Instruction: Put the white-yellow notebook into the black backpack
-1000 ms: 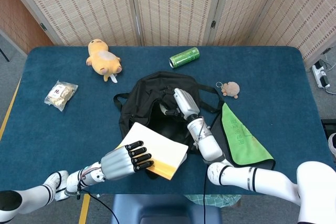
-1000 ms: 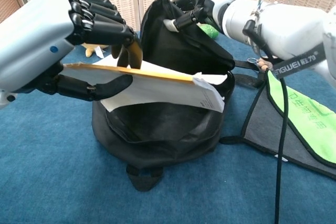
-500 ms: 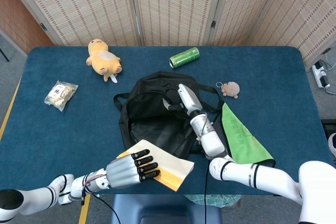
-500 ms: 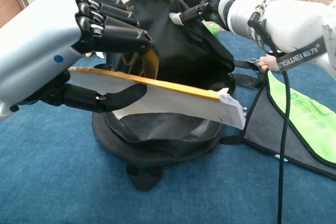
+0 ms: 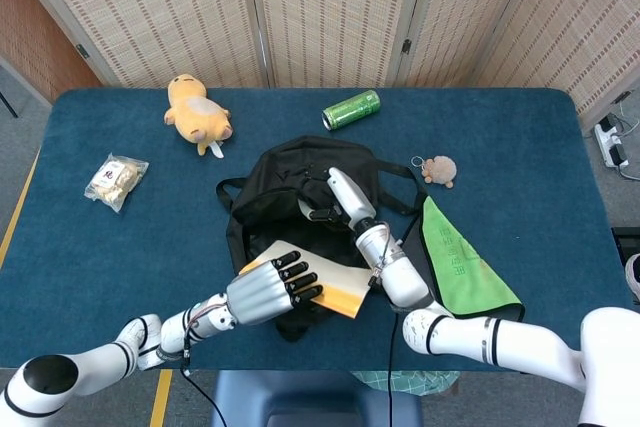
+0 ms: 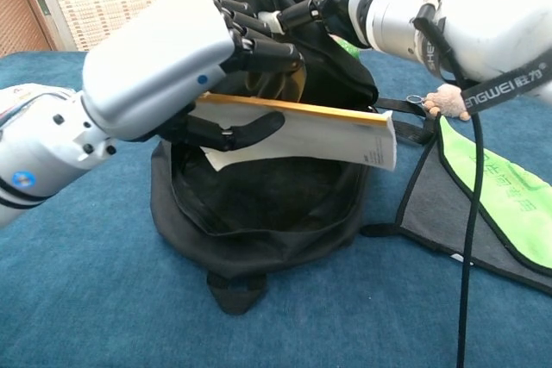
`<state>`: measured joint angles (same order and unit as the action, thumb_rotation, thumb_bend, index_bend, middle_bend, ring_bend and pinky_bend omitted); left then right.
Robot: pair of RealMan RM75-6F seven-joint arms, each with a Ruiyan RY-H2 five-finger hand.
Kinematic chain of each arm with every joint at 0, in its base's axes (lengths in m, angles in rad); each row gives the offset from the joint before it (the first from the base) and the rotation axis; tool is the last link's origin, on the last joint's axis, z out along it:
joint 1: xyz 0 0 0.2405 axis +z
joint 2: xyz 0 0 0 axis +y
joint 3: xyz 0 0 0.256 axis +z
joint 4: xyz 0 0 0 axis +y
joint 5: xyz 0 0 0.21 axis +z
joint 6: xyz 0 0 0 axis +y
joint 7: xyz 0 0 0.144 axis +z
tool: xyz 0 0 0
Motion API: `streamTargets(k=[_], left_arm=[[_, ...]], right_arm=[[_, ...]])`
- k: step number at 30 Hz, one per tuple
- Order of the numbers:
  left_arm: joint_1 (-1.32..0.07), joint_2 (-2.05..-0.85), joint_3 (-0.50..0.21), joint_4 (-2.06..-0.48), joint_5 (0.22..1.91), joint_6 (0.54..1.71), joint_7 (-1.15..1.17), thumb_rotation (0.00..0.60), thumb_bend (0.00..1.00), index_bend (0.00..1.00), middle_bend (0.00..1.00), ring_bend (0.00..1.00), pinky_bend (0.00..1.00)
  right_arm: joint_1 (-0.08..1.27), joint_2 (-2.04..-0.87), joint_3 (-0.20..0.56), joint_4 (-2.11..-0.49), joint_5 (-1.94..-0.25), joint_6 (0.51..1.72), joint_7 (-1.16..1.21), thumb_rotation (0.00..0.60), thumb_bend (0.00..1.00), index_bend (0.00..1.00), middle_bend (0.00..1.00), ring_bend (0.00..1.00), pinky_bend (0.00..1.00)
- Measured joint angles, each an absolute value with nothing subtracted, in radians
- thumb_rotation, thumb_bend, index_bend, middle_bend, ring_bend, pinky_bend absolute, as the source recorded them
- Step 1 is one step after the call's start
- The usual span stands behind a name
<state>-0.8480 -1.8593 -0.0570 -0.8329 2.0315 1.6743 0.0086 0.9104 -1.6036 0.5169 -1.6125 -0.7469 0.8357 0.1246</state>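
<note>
Now the left hand [image 6: 185, 66], gripping the white-yellow notebook [image 6: 297, 131] flat above the black backpack [image 6: 259, 204], should tip its far edge downward while the right hand [image 5: 340, 197] holds the backpack's flap up.

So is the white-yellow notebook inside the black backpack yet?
Not yet. The white-yellow notebook lies flat above the black fabric backpack's open mouth, gripped by the left hand.

yellow plush toy [image 5: 198, 113] | green can [image 5: 351, 109] on its side | snack packet [image 5: 116, 181] | small plush keychain [image 5: 438, 169] | green-grey cloth [image 5: 460, 263]
</note>
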Motion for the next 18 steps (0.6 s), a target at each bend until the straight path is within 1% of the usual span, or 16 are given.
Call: streamTargets(k=[5,9,13,18], left_arm=[[-0.859,-1.932,-0.066,-0.655,1.984,1.645,-0.005,0.6,0.48,0.7,0.71,0.63,0.58],[-0.844,-1.979,-0.05,-0.555,1.938,1.6,0.007,0.6,0.48,0.7,0.71,0.62,0.58],[-0.816,-1.995,-0.039,-0.534,1.893,1.57,0.023,0.6,0.48,0.7,0.71,0.63,0.58],[-0.785,-1.983,-0.033,-0.55,1.851,1.547,0.063,0.6,0.48,0.7,0.71,0.63,0.58]], right_arm=[[0.91,-1.589,0.512,-1.641,-0.749,0.831,0.135,0.6,0.66,0.54,0.28,0.24,0.14],[0.907,-1.58,0.504,-1.657,-0.75,0.829,0.145,0.6,0.66,0.54,0.28,0.24,0.14],[0.903,-1.569,0.495,-1.673,-0.756,0.831,0.147,0.6,0.66,0.54,0.29,0.24,0.14],[0.895,-1.552,0.485,-1.697,-0.76,0.846,0.146,0.6,0.66,0.54,0.28,0.24,0.14]])
